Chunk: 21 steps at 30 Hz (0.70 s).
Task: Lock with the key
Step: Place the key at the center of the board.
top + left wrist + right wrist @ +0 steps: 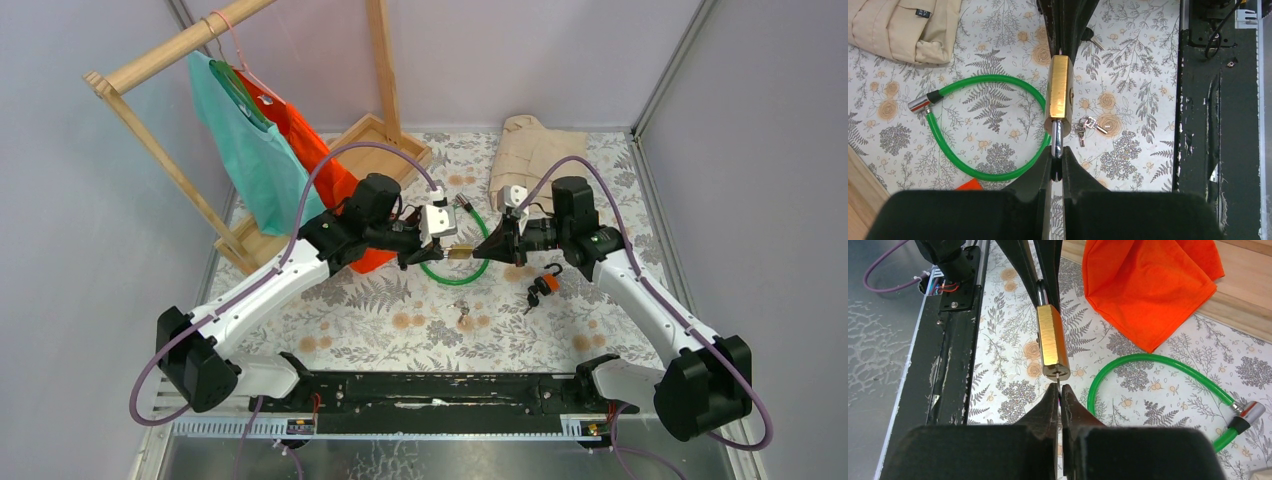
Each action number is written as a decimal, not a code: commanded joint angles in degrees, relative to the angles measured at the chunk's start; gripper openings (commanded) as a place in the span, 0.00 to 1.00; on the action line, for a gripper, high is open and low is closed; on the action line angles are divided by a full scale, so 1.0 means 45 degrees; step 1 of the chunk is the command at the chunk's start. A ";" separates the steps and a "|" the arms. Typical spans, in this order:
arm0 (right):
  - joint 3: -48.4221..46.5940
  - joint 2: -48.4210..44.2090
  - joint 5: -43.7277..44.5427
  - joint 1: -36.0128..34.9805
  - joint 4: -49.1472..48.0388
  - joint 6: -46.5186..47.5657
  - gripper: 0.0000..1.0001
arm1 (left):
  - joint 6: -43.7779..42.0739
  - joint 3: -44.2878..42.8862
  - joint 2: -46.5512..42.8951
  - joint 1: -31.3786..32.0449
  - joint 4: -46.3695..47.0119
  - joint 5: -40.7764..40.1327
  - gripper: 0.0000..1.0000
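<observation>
A brass padlock (461, 253) hangs in the air between my two grippers, above the floral table. My left gripper (1057, 156) is shut on its steel shackle (1057, 140); the brass body (1058, 93) points away from it. My right gripper (1059, 388) is shut on a key, whose thin blade (1057, 380) enters the keyhole at the bottom end of the padlock (1052, 342). The key's head is hidden between the fingers. In the top view the right gripper (494, 251) meets the padlock from the right and the left gripper (441, 247) from the left.
A green cable lock (458, 255) lies under the padlock. A small padlock with an orange body (546, 284) and loose keys (464, 320) lie nearby. A beige folded garment (535, 150) is at the back. A wooden rack (250, 120) holds teal and orange clothes at the left.
</observation>
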State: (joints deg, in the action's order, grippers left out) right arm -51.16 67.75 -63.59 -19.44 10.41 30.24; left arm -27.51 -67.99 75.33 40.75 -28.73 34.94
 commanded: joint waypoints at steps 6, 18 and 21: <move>-0.1534 -0.0031 0.1985 0.0468 0.2461 0.2522 0.00 | -0.0083 -0.0044 -0.0237 -0.0266 0.0511 -0.0180 0.00; -0.0736 -0.0865 0.3322 0.2487 0.5536 0.4270 0.00 | -0.0177 -0.0069 -0.0061 -0.0797 0.0585 -0.0269 0.00; 0.0009 -0.0748 0.3933 0.2494 0.5770 0.4580 0.00 | 0.0537 -0.0651 0.0605 -0.0794 0.0917 -0.0782 0.00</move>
State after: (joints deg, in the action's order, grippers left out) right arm -54.22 65.04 -50.09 -8.12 32.32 47.99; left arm -27.81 -67.85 75.59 37.45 -29.23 33.19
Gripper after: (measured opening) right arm 0.020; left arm 0.112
